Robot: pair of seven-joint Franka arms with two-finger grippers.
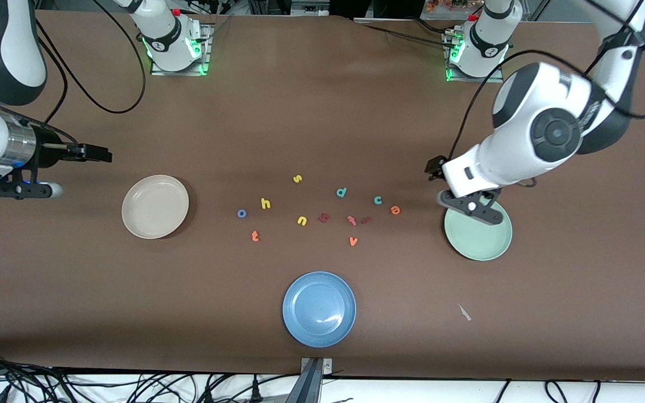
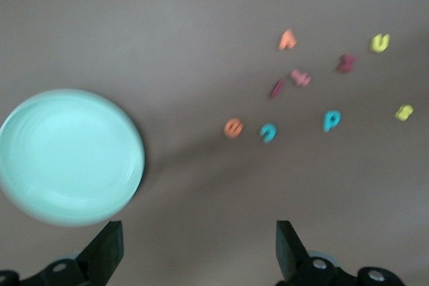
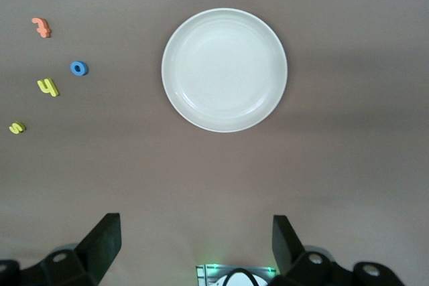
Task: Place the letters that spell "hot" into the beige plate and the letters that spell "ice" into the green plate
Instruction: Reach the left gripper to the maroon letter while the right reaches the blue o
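The beige plate (image 1: pixel 154 206) (image 3: pixel 224 69) lies empty toward the right arm's end, the green plate (image 1: pixel 478 238) (image 2: pixel 70 155) empty toward the left arm's end. Between them on the table lie the yellow h (image 1: pixel 265 203), blue o (image 1: pixel 242 213) and orange t (image 1: pixel 255 236). Toward the green plate lie the dark red i (image 1: pixel 365 220), teal c (image 1: pixel 378 200) and orange e (image 1: pixel 395 210). My left gripper (image 1: pixel 470 207) (image 2: pixel 198 232) hangs open and empty by the green plate's rim. My right gripper (image 1: pixel 23 191) (image 3: pixel 194 229) waits high up, open and empty.
A blue plate (image 1: pixel 319 308) sits nearer to the front camera. Other letters lie among the task's: yellow s (image 1: pixel 297 179), yellow n (image 1: pixel 302 220), teal d (image 1: pixel 341 192), orange v (image 1: pixel 353 241), a dark red letter (image 1: pixel 324 218) and a pink one (image 1: pixel 351 220). A white scrap (image 1: pixel 464 312) lies near the green plate.
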